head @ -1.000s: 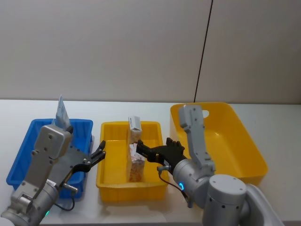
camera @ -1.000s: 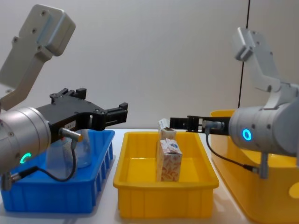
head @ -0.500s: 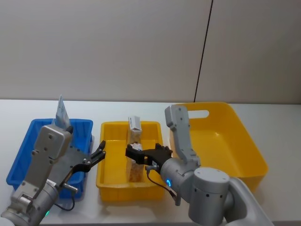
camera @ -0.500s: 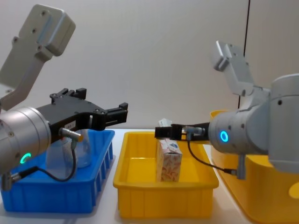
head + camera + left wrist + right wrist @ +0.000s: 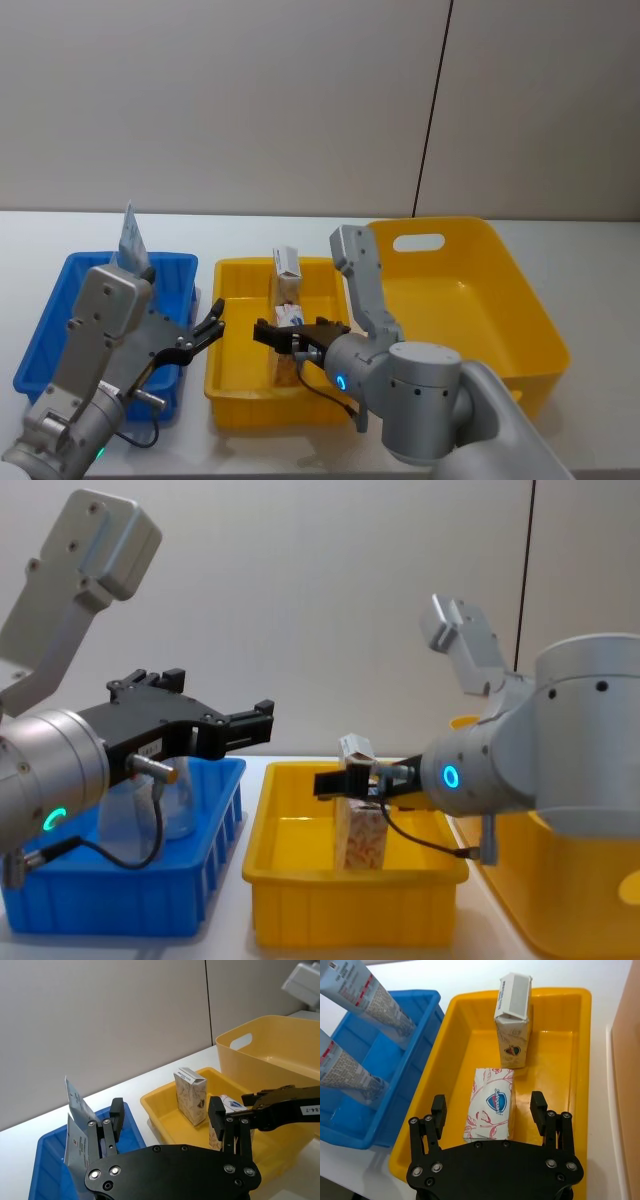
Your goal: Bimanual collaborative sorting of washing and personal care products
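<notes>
Two cartons stand in the small yellow bin [image 5: 232,385]. The near carton [image 5: 492,1102] is white with a red pattern; the far carton [image 5: 514,1027] stands behind it. My right gripper [image 5: 488,1109] hangs open just above the near carton [image 5: 362,840], one finger to each side and neither touching it. The same gripper [image 5: 275,335] reaches in from the right. Two translucent pouches [image 5: 365,990] lean in the blue bin [image 5: 60,320]. My left gripper [image 5: 205,330] is open and holds nothing, hovering between the blue bin and the small yellow bin [image 5: 350,915].
A large yellow tub [image 5: 520,300] with a handle slot stands at the right on the white table [image 5: 300,225], close beside the small yellow bin. A grey wall runs behind. The three containers sit side by side with narrow gaps.
My right gripper has swung left from the bin's right side to hang over the near carton, still open. The left arm and the products have not moved.
</notes>
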